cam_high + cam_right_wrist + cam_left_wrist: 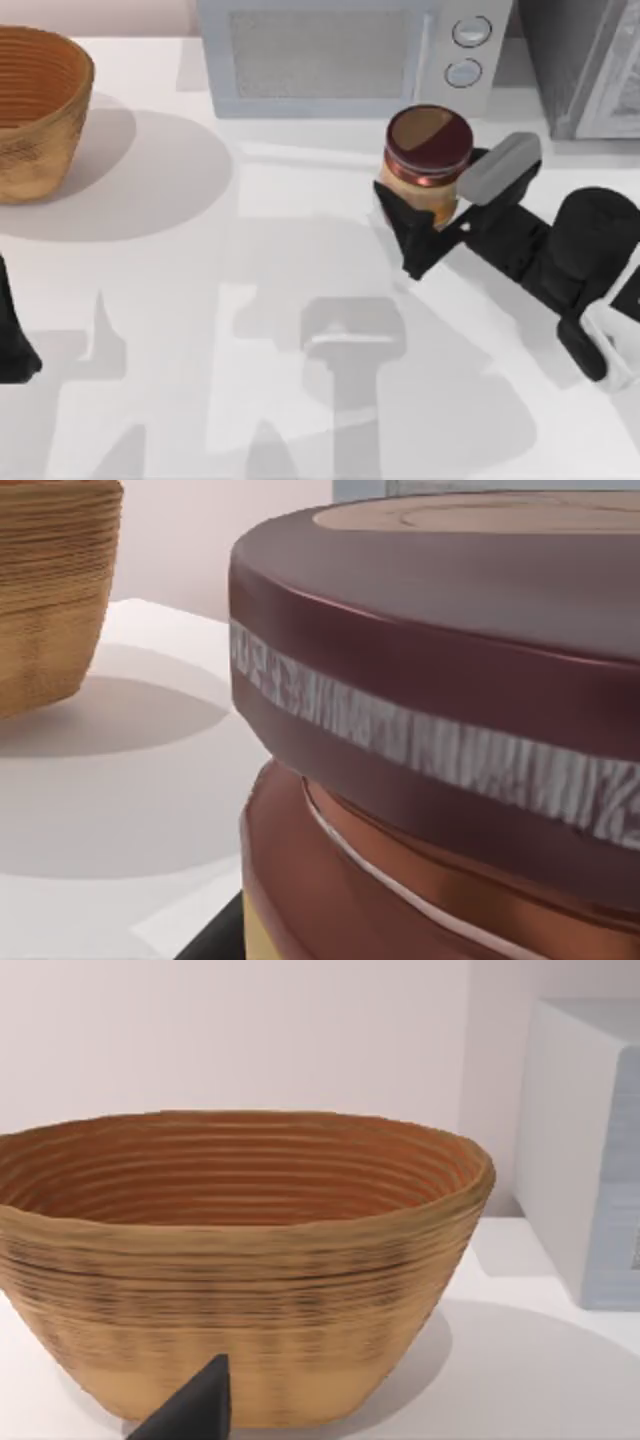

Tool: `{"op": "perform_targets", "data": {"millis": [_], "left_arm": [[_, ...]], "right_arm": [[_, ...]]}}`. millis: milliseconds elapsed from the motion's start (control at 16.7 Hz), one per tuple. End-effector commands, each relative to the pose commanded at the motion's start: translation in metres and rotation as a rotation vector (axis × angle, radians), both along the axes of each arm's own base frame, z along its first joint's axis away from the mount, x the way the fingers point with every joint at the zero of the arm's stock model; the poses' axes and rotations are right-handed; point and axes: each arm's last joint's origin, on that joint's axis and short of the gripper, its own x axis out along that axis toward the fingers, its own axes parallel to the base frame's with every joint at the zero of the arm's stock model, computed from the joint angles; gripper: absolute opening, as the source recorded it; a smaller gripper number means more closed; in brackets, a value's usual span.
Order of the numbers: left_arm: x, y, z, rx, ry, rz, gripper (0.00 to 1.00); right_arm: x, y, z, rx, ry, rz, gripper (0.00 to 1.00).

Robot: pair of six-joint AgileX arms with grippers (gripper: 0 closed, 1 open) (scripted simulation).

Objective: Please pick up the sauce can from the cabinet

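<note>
The right gripper (pixel 428 222), on a black arm reaching in from the top view's right, is clamped on the small maroon-topped, tan-bodied sauce can (pixel 426 160), held upright before the light grey microwave (pixel 340 55). The dark grey speckled cabinet (pixel 580 60) stands at the far right. The left gripper (pixel 15 345) is parked at the left edge; its opening cannot be told.

In the left wrist view, the woven brown basket (pixel 240 1260) is seen.

In the right wrist view, the can (pixel 440 730) is seen close up.

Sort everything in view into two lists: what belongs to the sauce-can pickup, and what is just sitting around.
Belongs to the job:
- sauce can, upright in front of the microwave
- right gripper, fingers around the can
- cabinet, top view's far right

Just lying about:
- basket, far left
- microwave
- left gripper, parked at the left edge
</note>
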Motion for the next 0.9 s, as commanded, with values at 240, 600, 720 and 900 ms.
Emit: {"op": "perform_targets", "data": {"millis": [240, 600, 720, 900], "left_arm": [[0.0, 0.0, 0.0, 0.0, 0.0, 0.0, 1.0], [0.0, 0.0, 0.0, 0.0, 0.0, 0.0, 1.0], [0.0, 0.0, 0.0, 0.0, 0.0, 0.0, 1.0], [0.0, 0.0, 0.0, 0.0, 0.0, 0.0, 1.0]], "right_arm": [[0.015, 0.017, -0.011, -0.003, 0.002, 0.003, 0.0], [0.015, 0.018, -0.012, -0.003, 0.002, 0.003, 0.15], [0.015, 0.018, -0.012, -0.003, 0.002, 0.003, 0.3], [0.015, 0.018, -0.012, -0.003, 0.002, 0.003, 0.53]]}}
